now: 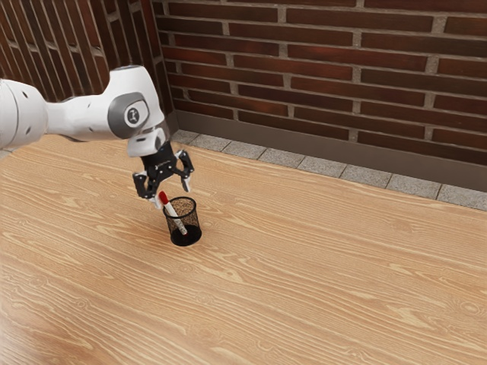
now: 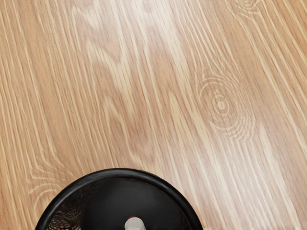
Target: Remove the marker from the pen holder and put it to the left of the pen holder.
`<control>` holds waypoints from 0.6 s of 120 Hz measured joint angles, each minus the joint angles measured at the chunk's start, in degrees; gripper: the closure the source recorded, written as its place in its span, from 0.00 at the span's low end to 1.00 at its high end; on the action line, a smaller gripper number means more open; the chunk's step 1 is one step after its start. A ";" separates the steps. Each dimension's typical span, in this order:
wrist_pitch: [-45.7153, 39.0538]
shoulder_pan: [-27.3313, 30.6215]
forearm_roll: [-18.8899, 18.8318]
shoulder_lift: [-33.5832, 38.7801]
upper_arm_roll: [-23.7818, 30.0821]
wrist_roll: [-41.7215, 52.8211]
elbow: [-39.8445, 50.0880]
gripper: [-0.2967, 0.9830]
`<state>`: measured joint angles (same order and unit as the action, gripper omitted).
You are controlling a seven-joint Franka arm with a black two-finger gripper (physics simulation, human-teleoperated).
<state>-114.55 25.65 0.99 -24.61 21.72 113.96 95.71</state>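
Quick count: one marker (image 1: 174,216), red at its upper end, one black mesh pen holder (image 1: 185,239) and one claw (image 1: 173,192) were seen over the wooden surface (image 1: 319,274). The claw was opened pretty wide, with nothing gripped. With a clock face laid over the exterior view, the marker was placed at roughly six o'clock from the claw, its red end tipped toward eleven and set near the fingertip on the exterior view's left. Whether that was touched can't be told. The marker was still contained in the holder, tilted.
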 joint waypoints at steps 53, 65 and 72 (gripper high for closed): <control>-3.03 -0.02 -0.13 -0.89 -3.44 -1.65 0.93 0.36; -3.17 -0.33 -0.22 -0.27 -3.41 -3.53 1.68 0.41; -3.22 -0.44 -0.23 -0.12 -3.32 -4.62 1.82 0.45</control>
<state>-117.77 25.21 0.76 -24.73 18.41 109.34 97.52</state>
